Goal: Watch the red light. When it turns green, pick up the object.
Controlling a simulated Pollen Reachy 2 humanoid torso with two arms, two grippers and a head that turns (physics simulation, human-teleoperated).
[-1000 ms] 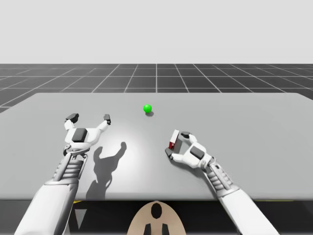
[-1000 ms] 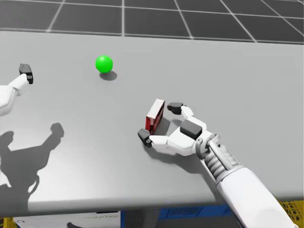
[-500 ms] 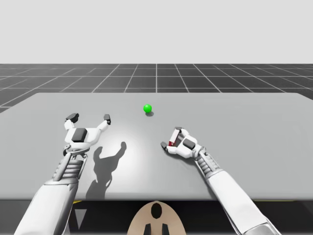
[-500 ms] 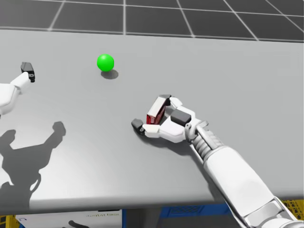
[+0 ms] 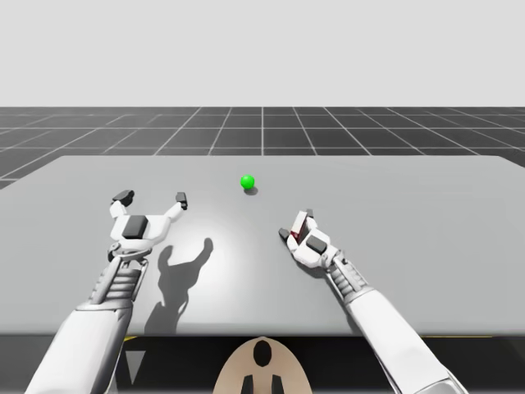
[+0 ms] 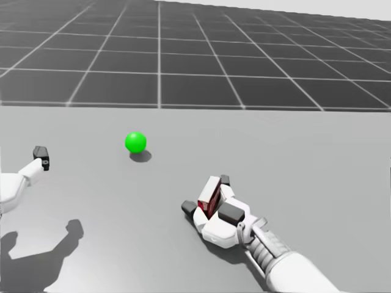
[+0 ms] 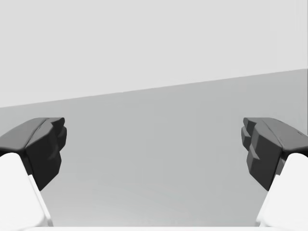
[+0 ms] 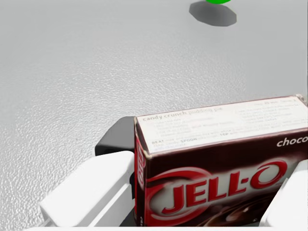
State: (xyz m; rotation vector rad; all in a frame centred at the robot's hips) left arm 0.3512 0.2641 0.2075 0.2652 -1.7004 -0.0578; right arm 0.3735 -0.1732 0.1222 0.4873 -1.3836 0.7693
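The light (image 5: 247, 181) (image 6: 135, 141) is a green ball at the table's middle back. A dark red and brown box (image 5: 304, 223) (image 6: 211, 195) (image 8: 226, 159) stands on edge to the right of it. My right gripper (image 5: 299, 231) (image 6: 206, 195) (image 8: 192, 192) is shut on the box, one white finger (image 8: 91, 192) against each short side. The green ball's lower edge (image 8: 217, 1) shows ahead of that gripper. My left gripper (image 5: 152, 198) (image 7: 154, 149) hovers open over the left part of the table, with nothing between its fingers (image 7: 43, 149).
The grey table (image 5: 426, 205) (image 6: 317, 159) has bare room all around the box and the light. Its front edge (image 5: 246, 334) runs close to my torso. A dark gridded floor lies beyond the far edge.
My right gripper has closed from wide open onto the box and turned with it. My head has turned upward, bringing in more floor. The left arm has not moved.
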